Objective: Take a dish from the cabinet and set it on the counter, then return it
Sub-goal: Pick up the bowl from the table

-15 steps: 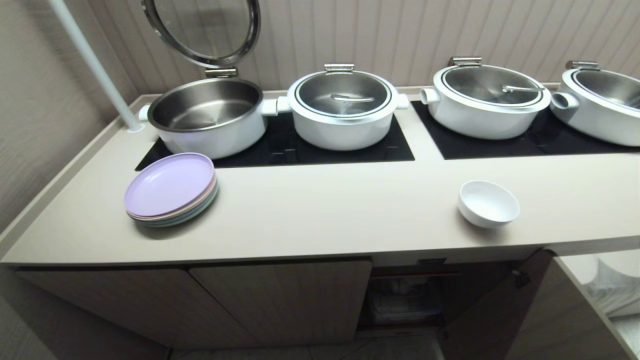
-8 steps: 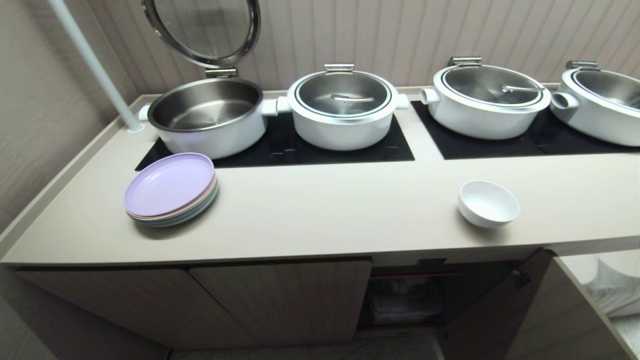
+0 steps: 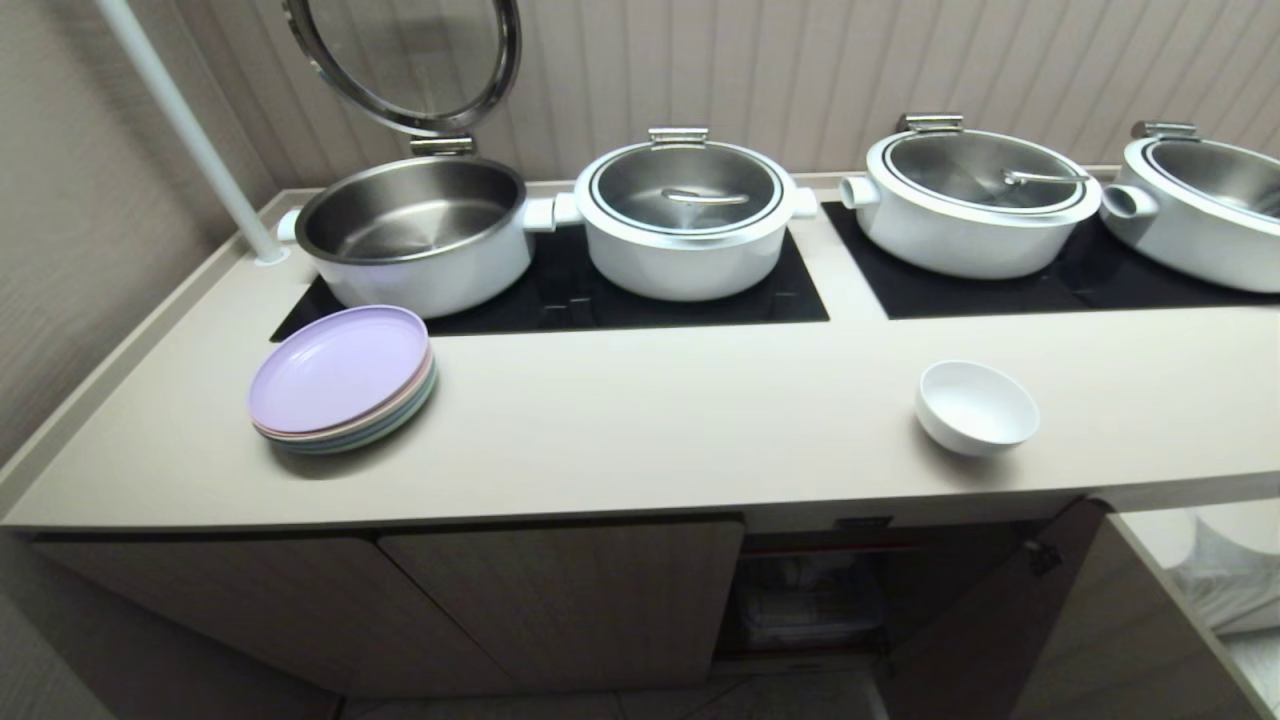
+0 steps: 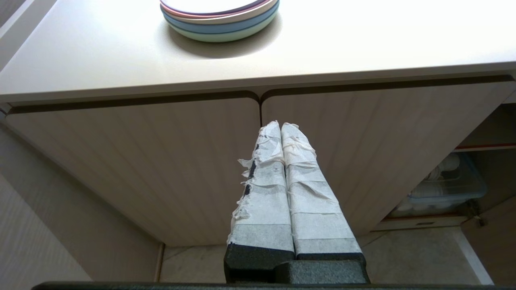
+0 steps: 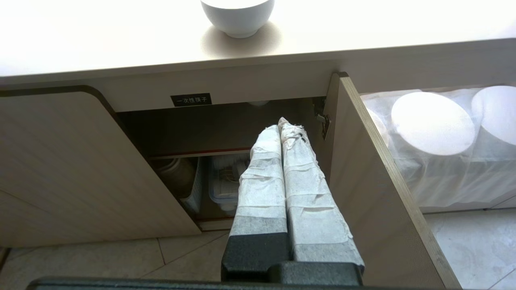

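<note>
The dish (image 3: 976, 406) is a small white bowl standing upright on the beige counter (image 3: 650, 420), near its front edge at the right; it also shows in the right wrist view as the dish (image 5: 238, 16). Below it the cabinet (image 5: 193, 133) stands open, its door (image 5: 371, 189) swung out to the right, a black label (image 5: 190, 99) above the opening. My right gripper (image 5: 281, 125) hangs shut and empty in front of the opening, below counter height. My left gripper (image 4: 280, 125) is shut and empty before the closed doors (image 4: 161, 161) further left. Neither arm shows in the head view.
A stack of pastel plates (image 3: 342, 380) lies on the counter's left. Several white pots (image 3: 685, 215) stand on black glass panels (image 3: 620, 290) at the back, the leftmost with its lid raised. Clear tubs (image 5: 225, 181) sit on the cabinet's lower shelf. Bagged white containers (image 5: 435, 137) lie right of the door.
</note>
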Controlling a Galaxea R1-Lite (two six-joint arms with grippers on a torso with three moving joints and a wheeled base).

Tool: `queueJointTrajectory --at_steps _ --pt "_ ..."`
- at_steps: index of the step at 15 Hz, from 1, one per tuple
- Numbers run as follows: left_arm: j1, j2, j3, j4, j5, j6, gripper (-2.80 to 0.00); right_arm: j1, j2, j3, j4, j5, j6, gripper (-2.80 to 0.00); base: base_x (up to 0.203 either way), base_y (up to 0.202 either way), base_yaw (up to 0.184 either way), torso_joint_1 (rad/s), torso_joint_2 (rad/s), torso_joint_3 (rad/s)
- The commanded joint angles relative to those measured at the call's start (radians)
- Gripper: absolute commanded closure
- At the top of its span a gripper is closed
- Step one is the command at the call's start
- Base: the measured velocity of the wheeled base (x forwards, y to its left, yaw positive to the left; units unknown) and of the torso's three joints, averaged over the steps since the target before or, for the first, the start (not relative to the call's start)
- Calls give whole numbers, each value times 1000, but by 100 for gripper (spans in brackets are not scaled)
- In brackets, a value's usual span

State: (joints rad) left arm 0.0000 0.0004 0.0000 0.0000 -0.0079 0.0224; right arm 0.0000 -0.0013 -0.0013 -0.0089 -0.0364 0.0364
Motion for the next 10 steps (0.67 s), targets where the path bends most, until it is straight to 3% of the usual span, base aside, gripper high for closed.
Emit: queueJointTrajectory --at_steps 1,10 --pt "0 0 0 0 0 0 0 0 1 0 0 0 0 0 0 0 0 0 0 0" --pt "0 0 0 0 0 -1 0 2 12 1 3 -2 -6 0 0 0 0 0 0 0"
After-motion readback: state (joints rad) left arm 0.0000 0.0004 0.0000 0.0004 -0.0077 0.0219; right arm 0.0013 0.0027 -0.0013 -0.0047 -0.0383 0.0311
